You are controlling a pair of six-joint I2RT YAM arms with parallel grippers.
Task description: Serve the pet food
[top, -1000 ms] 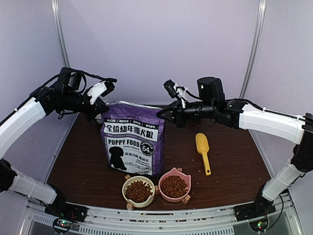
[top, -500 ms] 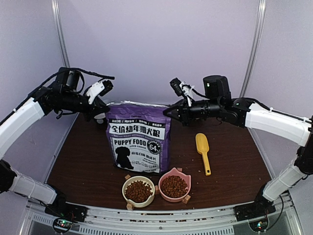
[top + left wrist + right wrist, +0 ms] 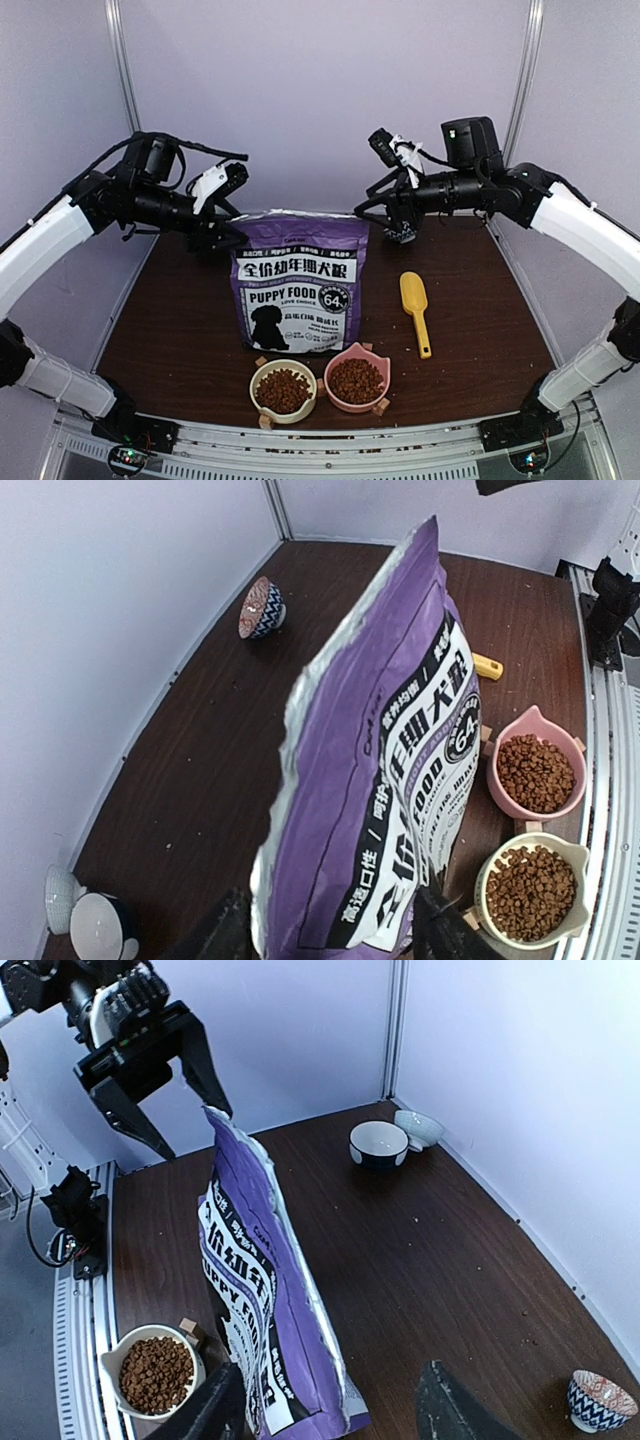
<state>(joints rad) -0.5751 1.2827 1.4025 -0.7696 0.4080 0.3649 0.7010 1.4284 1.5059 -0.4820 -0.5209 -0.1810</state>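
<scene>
Standing upright on the counter [image 3: 480, 320], the bag [image 3: 300, 290] has a claw at each top corner. The left claw [image 3: 196, 1132] is spread apart and grips nothing, with the bag's top edge between its fingers. The right claw [image 3: 333, 1372] is also parted and empty, just beside the other corner. Kibble [image 3: 283, 390] fills the cream bowl [image 3: 255, 387] and the pink bowl [image 3: 386, 372] in front of the bag. The scoop [image 3: 415, 305] lies to the right.

Yellow scoop [image 3: 413, 293], cream bowl [image 3: 283, 416], pink bowl [image 3: 357, 406]
</scene>
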